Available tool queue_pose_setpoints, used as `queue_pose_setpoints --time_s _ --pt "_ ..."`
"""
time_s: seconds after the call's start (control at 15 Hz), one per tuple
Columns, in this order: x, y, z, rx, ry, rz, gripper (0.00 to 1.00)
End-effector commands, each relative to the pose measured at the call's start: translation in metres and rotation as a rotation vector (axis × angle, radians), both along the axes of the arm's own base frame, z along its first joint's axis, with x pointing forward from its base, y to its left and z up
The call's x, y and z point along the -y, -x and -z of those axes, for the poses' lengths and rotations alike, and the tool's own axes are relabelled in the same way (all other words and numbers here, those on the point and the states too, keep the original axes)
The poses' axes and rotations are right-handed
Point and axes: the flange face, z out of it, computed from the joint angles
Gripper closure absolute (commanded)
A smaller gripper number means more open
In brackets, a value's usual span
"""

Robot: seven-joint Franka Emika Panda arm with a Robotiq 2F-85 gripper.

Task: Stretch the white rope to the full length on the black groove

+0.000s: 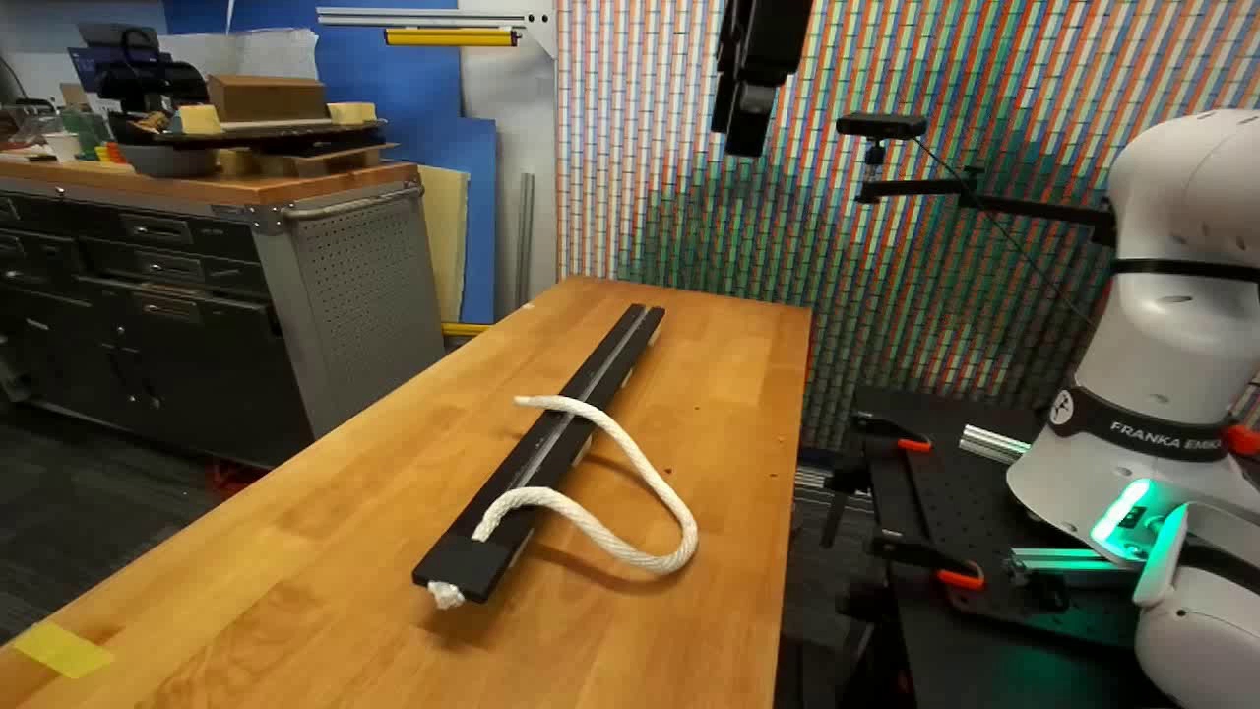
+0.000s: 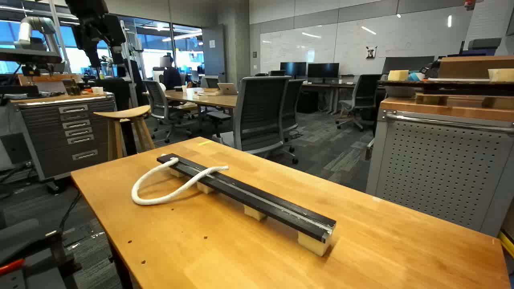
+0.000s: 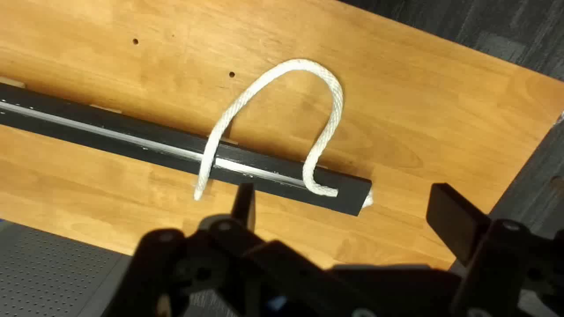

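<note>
The white rope (image 1: 679,514) bends in a wide loop off one side of the black groove. It also shows in an exterior view (image 2: 135,190) and in the wrist view (image 3: 337,103). One part of it goes in at the bar's end block, and a white tuft (image 3: 368,200) sticks out past that end. The rope crosses back over the bar, and its loose end (image 3: 198,193) overhangs the opposite edge. The black groove (image 1: 612,353) lies lengthwise on the table, most of its channel bare. My gripper (image 3: 344,198) is open and empty, high above the table, apart from rope and bar.
The wooden table (image 1: 748,394) carries the bar on small pale blocks (image 2: 315,243). A grey tool cabinet (image 1: 364,276) stands beside the table. The robot base (image 1: 1132,463) stands on the loop's side. Chairs (image 2: 261,116) stand beyond a table edge.
</note>
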Motion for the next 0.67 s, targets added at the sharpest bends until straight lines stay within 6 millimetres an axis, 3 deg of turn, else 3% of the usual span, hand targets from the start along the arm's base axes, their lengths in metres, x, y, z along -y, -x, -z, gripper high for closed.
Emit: queue_pose_setpoints --time_s 0.0,0.6 --pt "-0.0004 -0.0007 -0.0015 0.001 -0.001 0.0 0.0" --pt "-0.0013 -0.0009 -0.0071 0.012 -0.005 -0.001 0.0"
